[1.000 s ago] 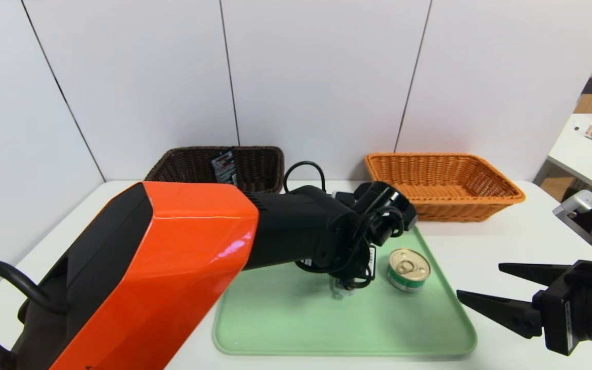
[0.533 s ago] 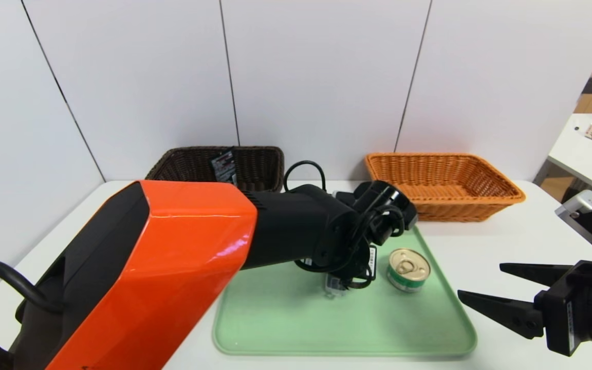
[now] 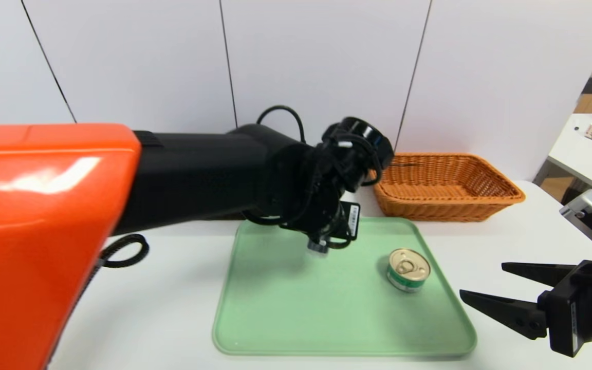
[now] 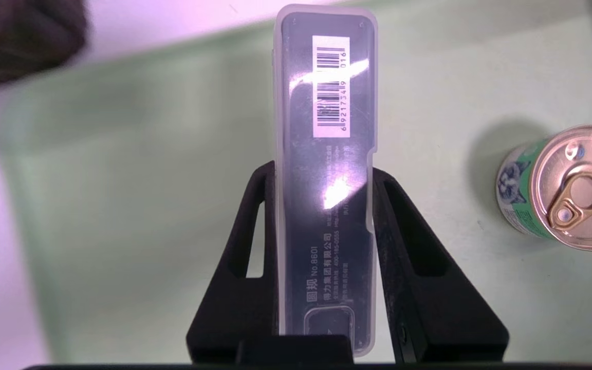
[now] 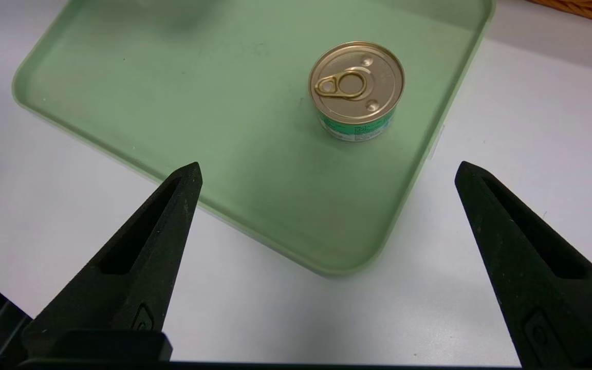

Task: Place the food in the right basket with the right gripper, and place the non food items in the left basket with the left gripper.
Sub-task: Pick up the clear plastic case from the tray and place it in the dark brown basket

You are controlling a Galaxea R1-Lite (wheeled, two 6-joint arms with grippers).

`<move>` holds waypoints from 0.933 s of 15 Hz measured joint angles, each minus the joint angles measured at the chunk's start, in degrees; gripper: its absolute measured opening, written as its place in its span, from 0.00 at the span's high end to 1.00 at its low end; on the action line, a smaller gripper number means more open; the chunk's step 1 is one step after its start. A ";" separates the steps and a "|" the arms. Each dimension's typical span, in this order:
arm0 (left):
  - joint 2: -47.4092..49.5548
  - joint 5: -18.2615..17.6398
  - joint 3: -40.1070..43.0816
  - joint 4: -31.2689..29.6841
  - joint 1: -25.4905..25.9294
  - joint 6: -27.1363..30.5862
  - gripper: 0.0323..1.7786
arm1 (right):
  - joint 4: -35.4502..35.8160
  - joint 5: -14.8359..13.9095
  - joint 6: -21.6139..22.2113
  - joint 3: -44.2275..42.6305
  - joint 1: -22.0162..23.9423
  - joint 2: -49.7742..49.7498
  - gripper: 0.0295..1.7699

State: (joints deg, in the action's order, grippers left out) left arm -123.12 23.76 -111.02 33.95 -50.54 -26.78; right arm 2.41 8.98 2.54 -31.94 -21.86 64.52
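A slim translucent plastic case with a barcode label is clamped between the fingers of my left gripper. In the head view that gripper hangs above the back part of the green tray, with the case's end poking out below it. A gold-lidded food can stands upright on the tray's right side, also seen as the can ahead of my right gripper. The right gripper is open and empty, low beside the tray's right front corner. The orange right basket stands behind the tray. My left arm hides the left basket.
My left arm's orange and black forearm fills the left side of the head view. A dark blurred shape shows past the tray's corner in the left wrist view. A side table with boxes stands at far right.
My left gripper shut on the case as it lay on the tray, then rose with it and shifted back and left. The can and my right gripper stayed put.
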 joint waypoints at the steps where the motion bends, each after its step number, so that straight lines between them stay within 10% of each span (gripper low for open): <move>1: 2.16 -0.09 0.00 0.52 1.32 2.86 0.70 | 0.00 0.00 0.00 0.00 0.00 -0.09 0.04; 7: 11.89 -3.34 0.00 1.96 14.69 23.70 0.70 | 0.01 0.07 -0.09 -0.15 0.00 -0.24 0.04; 14: 14.20 -20.93 0.24 2.78 34.54 45.87 0.70 | 0.01 0.07 -0.15 -0.15 -0.02 -0.26 0.04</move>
State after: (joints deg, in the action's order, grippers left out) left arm -108.92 2.83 -110.78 36.73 -16.01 19.09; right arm 2.43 9.06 2.39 -32.09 -21.88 64.27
